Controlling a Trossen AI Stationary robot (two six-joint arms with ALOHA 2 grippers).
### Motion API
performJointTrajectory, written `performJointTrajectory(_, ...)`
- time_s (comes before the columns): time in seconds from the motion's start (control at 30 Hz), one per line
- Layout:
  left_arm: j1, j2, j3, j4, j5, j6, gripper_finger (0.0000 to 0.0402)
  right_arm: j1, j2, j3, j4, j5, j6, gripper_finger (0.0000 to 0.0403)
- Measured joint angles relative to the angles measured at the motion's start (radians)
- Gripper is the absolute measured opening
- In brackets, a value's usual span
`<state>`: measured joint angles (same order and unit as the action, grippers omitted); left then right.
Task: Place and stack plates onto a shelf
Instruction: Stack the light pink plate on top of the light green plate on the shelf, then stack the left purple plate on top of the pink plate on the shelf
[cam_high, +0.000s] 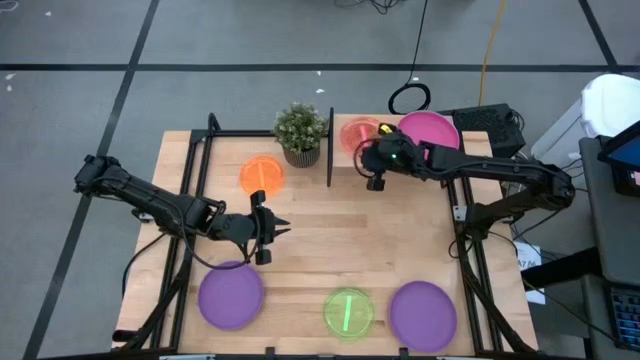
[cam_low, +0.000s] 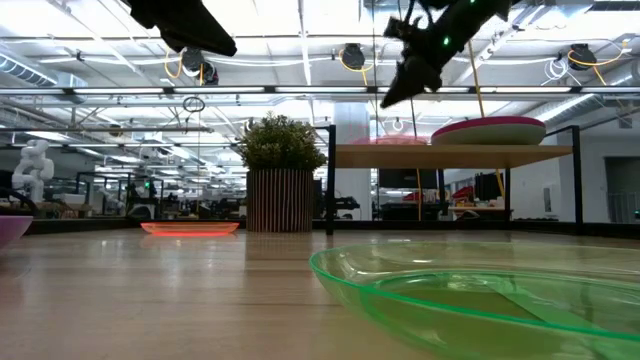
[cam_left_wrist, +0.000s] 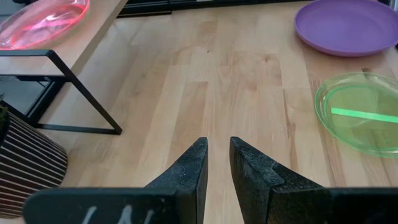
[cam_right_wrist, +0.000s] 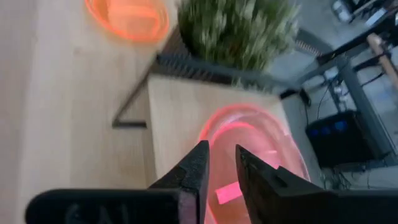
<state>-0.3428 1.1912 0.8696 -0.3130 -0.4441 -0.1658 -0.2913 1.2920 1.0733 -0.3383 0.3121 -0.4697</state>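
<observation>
The shelf (cam_low: 450, 155) stands at the table's far right and bears a magenta plate (cam_high: 432, 130) and, to its left, a translucent pink-red plate (cam_right_wrist: 249, 130), both lying flat on the board. My right gripper (cam_right_wrist: 222, 158) hovers just above the pink-red plate's near edge, slanting down, narrowly open and empty. An orange plate (cam_high: 262, 175) lies on the table left of the shelf. Two purple plates (cam_high: 230, 295) (cam_high: 422, 315) and a lime green plate (cam_high: 348, 312) lie along the near edge. My left gripper (cam_left_wrist: 218, 146) hangs over mid-table, narrowly open and empty.
A potted plant (cam_high: 300, 132) stands at the far edge between the orange plate and the shelf's thin black upright edge (cam_high: 330, 145). Bare tabletop (cam_high: 380, 240) lies between the shelf and the near row of plates. A black frame rail (cam_high: 195, 170) runs along the table's left side.
</observation>
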Motion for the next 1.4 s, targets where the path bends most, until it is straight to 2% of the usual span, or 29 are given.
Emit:
performJointTrajectory(0.23,0.000,0.000,0.000,-0.004,0.002,-0.025,0.0074,0.101,-0.120,0.000,0.004,0.053,0.075,0.0081)
performJointTrajectory(0.5,-0.039,0.000,0.000,-0.069,0.088,-0.122,0.0074,0.334,-0.221,-0.016,-0.126,0.050,0.304,0.0082)
performJointTrajectory(0.67,-0.106,0.000,0.000,-0.183,0.090,-0.236,0.0074,0.477,-0.262,-0.114,-0.104,0.050,0.305,0.0082)
performJointTrajectory(0.77,-0.150,0.000,0.000,-0.263,0.099,-0.317,0.0074,0.530,-0.290,-0.169,-0.088,0.050,0.248,0.0082)
performJointTrajectory(1.0,-0.249,0.000,0.000,-0.474,0.193,-0.456,0.0074,0.551,-0.334,-0.242,-0.082,0.053,0.273,0.0082)
performJointTrajectory(1.27,-0.322,0.000,0.000,-0.637,0.197,-0.461,0.0074,0.552,-0.336,-0.264,-0.075,0.051,0.369,0.0082)
performJointTrajectory(1.4,-0.332,0.000,-0.014,-0.659,0.198,-0.491,0.0074,0.566,-0.336,-0.264,-0.061,0.051,0.405,0.0082)
